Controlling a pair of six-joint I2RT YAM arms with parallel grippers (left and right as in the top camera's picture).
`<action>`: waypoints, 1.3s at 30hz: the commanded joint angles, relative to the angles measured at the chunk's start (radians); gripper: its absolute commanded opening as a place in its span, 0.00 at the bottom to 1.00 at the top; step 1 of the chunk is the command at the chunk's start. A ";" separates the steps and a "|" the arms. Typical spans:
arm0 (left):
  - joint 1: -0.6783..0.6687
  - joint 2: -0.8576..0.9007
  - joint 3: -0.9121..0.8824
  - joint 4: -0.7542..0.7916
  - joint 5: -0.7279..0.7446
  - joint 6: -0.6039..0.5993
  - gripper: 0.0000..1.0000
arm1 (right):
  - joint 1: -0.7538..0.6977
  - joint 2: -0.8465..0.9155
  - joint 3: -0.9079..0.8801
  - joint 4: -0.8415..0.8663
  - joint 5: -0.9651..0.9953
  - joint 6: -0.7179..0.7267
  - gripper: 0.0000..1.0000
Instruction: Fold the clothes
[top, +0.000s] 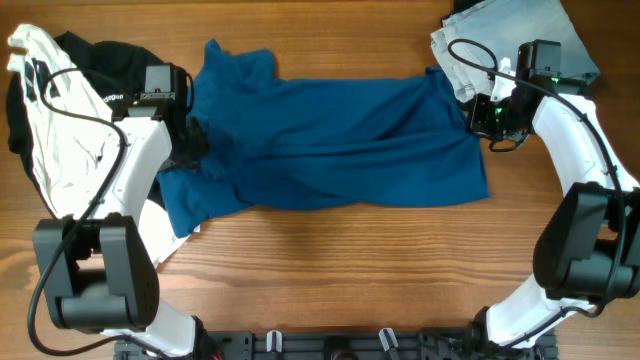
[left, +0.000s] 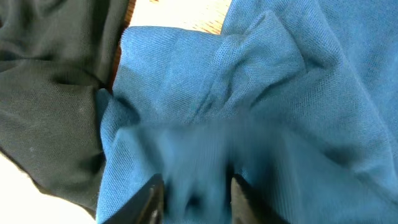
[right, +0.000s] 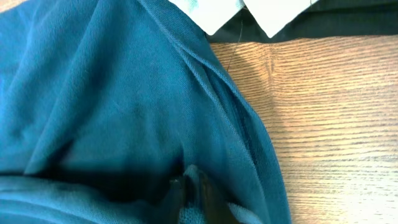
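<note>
A large deep-blue shirt (top: 330, 140) lies spread across the middle of the table, its collar end at the left. My left gripper (top: 192, 140) is at its left side; in the left wrist view its fingers (left: 193, 196) are open around the blue fabric (left: 249, 93). My right gripper (top: 478, 118) is at the shirt's upper right edge; in the right wrist view its fingers (right: 189, 193) pinch a fold of the blue shirt (right: 112, 93). A black tee (top: 100, 60) and a white garment (top: 60, 120) lie at the far left.
A pale grey-white garment pile (top: 510, 40) sits at the back right corner, also showing in the right wrist view (right: 249, 12). Bare wooden table (top: 360, 270) lies in front of the shirt. Black fabric (left: 50, 93) lies next to the left gripper.
</note>
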 joint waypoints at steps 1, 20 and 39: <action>0.008 0.010 0.011 -0.006 0.004 0.006 0.77 | 0.002 0.024 0.004 0.010 -0.013 0.010 0.39; -0.097 0.053 0.563 0.009 0.290 0.295 1.00 | 0.129 0.013 0.457 -0.201 -0.039 -0.032 0.85; -0.014 0.583 0.600 0.497 0.155 0.309 0.92 | 0.209 0.013 0.456 -0.204 -0.003 -0.026 0.85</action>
